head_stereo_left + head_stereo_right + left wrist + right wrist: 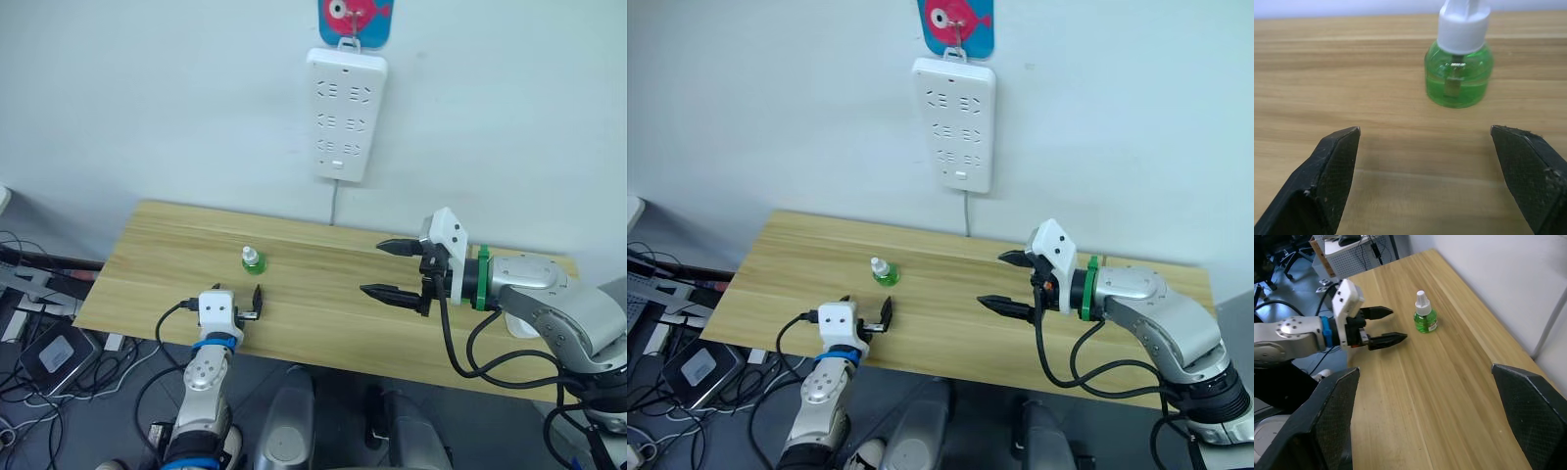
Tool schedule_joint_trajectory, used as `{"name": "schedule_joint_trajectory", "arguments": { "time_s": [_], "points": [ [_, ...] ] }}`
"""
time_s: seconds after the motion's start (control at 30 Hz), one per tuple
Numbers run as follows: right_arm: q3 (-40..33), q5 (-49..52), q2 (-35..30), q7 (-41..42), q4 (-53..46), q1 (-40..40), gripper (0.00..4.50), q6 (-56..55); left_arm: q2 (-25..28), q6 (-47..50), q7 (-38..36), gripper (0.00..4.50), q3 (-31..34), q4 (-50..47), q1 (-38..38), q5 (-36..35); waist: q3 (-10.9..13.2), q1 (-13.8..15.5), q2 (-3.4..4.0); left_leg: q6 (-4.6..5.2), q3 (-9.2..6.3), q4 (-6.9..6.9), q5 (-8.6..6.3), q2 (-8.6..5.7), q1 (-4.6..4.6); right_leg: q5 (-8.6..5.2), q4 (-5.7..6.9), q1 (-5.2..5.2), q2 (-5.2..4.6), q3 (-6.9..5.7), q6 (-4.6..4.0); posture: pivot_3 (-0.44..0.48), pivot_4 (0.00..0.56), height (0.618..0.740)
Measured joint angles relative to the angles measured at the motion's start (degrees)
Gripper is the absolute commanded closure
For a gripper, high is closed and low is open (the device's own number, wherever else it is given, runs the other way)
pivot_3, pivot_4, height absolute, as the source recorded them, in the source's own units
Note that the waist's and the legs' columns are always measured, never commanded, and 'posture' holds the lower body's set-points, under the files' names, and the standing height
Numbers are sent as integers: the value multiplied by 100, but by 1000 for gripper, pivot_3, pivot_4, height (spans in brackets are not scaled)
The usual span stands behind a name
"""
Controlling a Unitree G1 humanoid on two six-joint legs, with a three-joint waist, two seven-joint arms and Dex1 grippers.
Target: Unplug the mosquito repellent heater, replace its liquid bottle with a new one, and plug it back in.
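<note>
The new one (pixel 254 259), a small green bottle with a white cap, stands upright on the wooden table (pixel 323 323), left of centre. My left gripper (pixel 253 305) is open near the table's front left edge, a short way in front of the bottle, which lies ahead of its fingers in the left wrist view (pixel 1459 73). Above the right half of the table my right gripper (pixel 372 267) is open and holds nothing, pointing left toward the bottle (pixel 1425 318). The mosquito repellent heater and its liquid bottle are out of view.
A long white power strip (pixel 345 116) hangs on the wall behind the table, below a blue and red fish-shaped hook (pixel 355 20), its cord running down behind the table. Cables and a grey box (pixel 59 352) lie on the floor at the left.
</note>
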Motion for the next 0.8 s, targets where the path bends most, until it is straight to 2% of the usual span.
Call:
{"name": "schedule_joint_trajectory", "arguments": {
  "time_s": [0.13, 0.27, 0.53, 0.73, 0.8],
  "points": [
    [-14, -10, -35, -21, -31, -15, 25, 140, 6, -280, -430, 0, 173, 1018, -850, -354, -1, 85, 1, 0, -3, 4, 0, -2, 1, 1, 3, 2, 2, -2, 0, 376, 327, 740],
    [-77, -4, -50, -111, -130, -15, 25, 305, 26, -629, -649, 0, 230, 1938, -1535, -386, -1, 130, 0, 0, -2, 5, 1, -3, 1, 2, 3, 3, 2, -3, 1, 355, 319, 740],
    [-250, 48, -43, -266, -234, -149, 25, 634, 54, -1182, -635, 0, 210, 2897, -2073, -228, -2, 133, 0, 0, -3, 2, 0, -2, 1, 3, 4, 2, 3, -5, -2, 341, 305, 740],
    [-255, 49, -10, -357, -245, -162, 0, 693, 71, -1352, -612, 1876, 205, 3092, -2127, -122, -2, 137, -1, -1, -3, 4, 0, -3, 0, 3, 4, 3, 3, -5, -2, 342, 301, 740],
    [-256, 49, 1, -372, -245, -161, 0, 699, 82, -1363, -621, 2288, 206, 3095, -2133, -117, -3, 137, -1, 0, -4, 4, 0, -2, 1, 4, 5, 3, 4, -7, -2, 349, 300, 740]
  ]
}}
